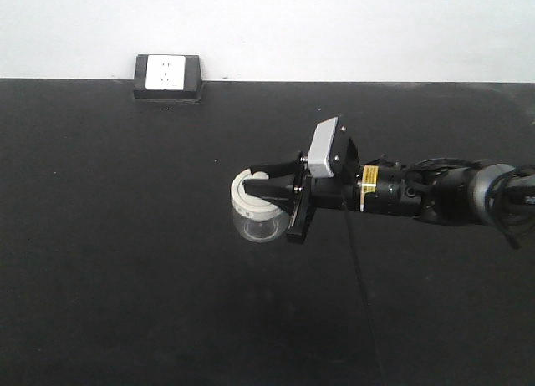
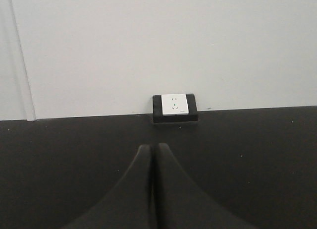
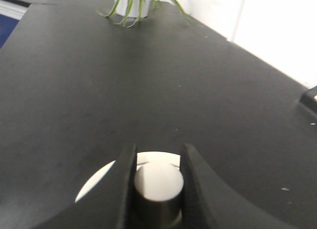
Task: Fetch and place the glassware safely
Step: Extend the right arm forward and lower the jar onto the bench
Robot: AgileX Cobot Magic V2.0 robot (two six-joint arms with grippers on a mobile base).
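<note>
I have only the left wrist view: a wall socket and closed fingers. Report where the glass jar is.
Observer: The glass jar is held above mid-table, with the right gripper reaching in from the right, fingers at its lid.
Operator: Confirm the grip point.
Observer: In the right wrist view the fingers flank the lid's knob on both sides.
Operator: Tell me what lies beyond the jar.
Observer: A green plant at the table's far edge in that view.
Operator: Say where my left gripper is in the front view.
Observer: Not in it; only its closed tips show, empty.
</note>
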